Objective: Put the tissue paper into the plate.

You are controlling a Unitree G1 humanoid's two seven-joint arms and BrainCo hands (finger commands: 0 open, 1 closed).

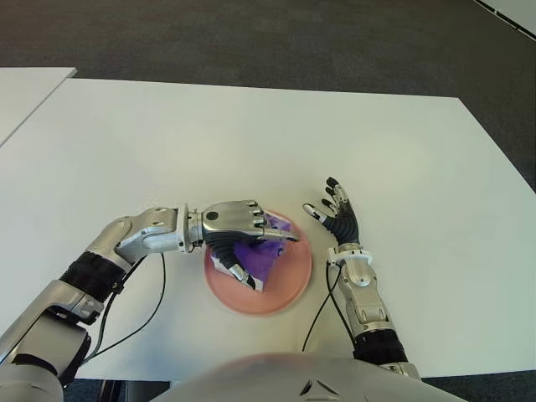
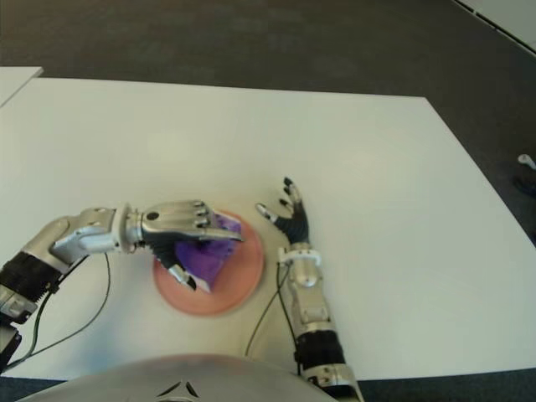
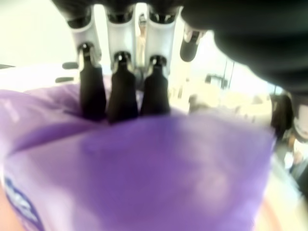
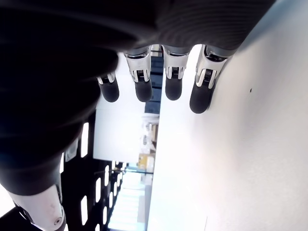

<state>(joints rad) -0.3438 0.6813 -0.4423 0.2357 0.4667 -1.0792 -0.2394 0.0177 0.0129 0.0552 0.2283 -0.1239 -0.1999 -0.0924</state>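
Observation:
A purple tissue pack (image 1: 261, 254) lies in the pink plate (image 1: 289, 289) near the table's front edge. My left hand (image 1: 239, 230) reaches in from the left, over the plate, with its fingers open over the pack. In the left wrist view the fingertips (image 3: 122, 96) press on the purple wrapper (image 3: 159, 173). My right hand (image 1: 337, 215) shows just right of the plate, fingers spread and holding nothing; its wrist view shows straight fingers (image 4: 144, 86) over the bare table.
The white table (image 1: 251, 142) stretches far behind and to both sides of the plate. A second white table edge (image 1: 25, 92) shows at the far left. Dark carpet (image 1: 276, 42) lies beyond. A black cable (image 1: 134, 327) hangs from my left arm.

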